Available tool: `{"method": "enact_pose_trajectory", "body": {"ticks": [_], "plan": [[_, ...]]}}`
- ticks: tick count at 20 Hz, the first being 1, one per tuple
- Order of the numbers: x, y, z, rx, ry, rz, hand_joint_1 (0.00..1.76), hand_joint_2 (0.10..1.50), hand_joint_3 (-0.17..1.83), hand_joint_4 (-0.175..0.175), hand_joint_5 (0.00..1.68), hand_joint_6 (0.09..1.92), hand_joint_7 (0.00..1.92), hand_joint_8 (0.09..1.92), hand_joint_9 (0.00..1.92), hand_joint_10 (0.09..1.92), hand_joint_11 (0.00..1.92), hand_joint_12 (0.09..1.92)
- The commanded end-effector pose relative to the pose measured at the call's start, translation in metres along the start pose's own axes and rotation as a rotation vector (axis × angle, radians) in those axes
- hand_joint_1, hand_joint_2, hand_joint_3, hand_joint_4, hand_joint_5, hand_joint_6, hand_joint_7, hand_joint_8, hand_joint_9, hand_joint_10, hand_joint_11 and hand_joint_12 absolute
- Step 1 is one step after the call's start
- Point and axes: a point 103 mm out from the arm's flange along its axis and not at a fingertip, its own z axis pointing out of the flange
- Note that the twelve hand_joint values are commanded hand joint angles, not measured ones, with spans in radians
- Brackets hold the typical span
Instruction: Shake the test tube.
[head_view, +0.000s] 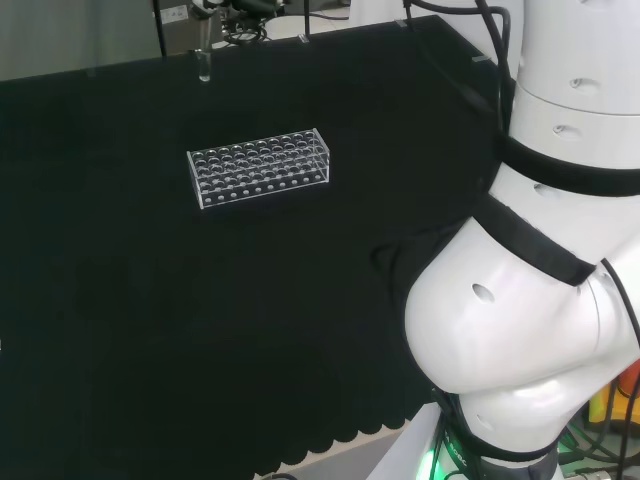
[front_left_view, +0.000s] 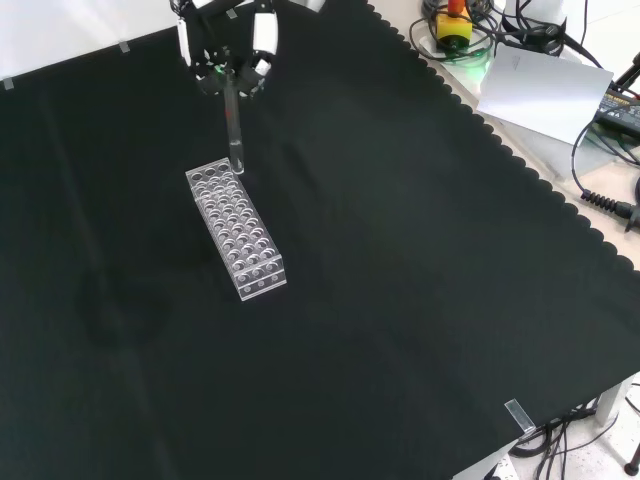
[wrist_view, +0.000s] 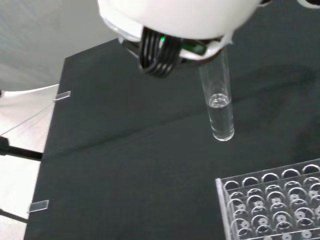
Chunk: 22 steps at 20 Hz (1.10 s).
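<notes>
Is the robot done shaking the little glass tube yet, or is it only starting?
Done: the test tube is out of the clear rack and up in the air, held by the hand above the rack's far end in the front view. In hand: it hangs nearly upright, with a little clear liquid at the bottom. One picture can't show whether shaking has begun. Left: the shaking itself, or its finish.

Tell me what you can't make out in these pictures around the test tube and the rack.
- Hand: its hold on the test tube is covered by the white palm in the wrist view.
- Tube top: hidden in the hand, front view.
- Rack: cut off by the wrist view's edge.
</notes>
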Motion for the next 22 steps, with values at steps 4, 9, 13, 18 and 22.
{"method": "enact_pose_trajectory", "body": {"ticks": [4,9,13,18,22], "plan": [[-0.05,-0.01,-0.017,-0.034,-0.016,0.093,1.23,0.66,0.62,-0.175,1.32,0.55,1.71,0.5,1.64,0.62,1.28,0.84],[-0.123,-0.023,-0.038,-0.075,-0.065,0.23,1.23,0.66,0.63,-0.175,1.32,0.55,1.71,0.5,1.64,0.62,1.28,0.84],[-0.181,-0.036,-0.057,-0.108,-0.128,0.343,1.23,0.66,0.63,-0.175,1.32,0.55,1.71,0.5,1.64,0.63,1.28,0.84],[-0.232,-0.048,-0.078,-0.147,-0.183,0.46,1.23,0.66,0.63,-0.175,1.32,0.55,1.71,0.5,1.64,0.63,1.28,0.84],[-0.249,-0.052,-0.088,-0.162,-0.201,0.496,1.23,0.66,0.63,-0.175,1.32,0.55,1.71,0.5,1.64,0.63,1.28,0.84]]}}
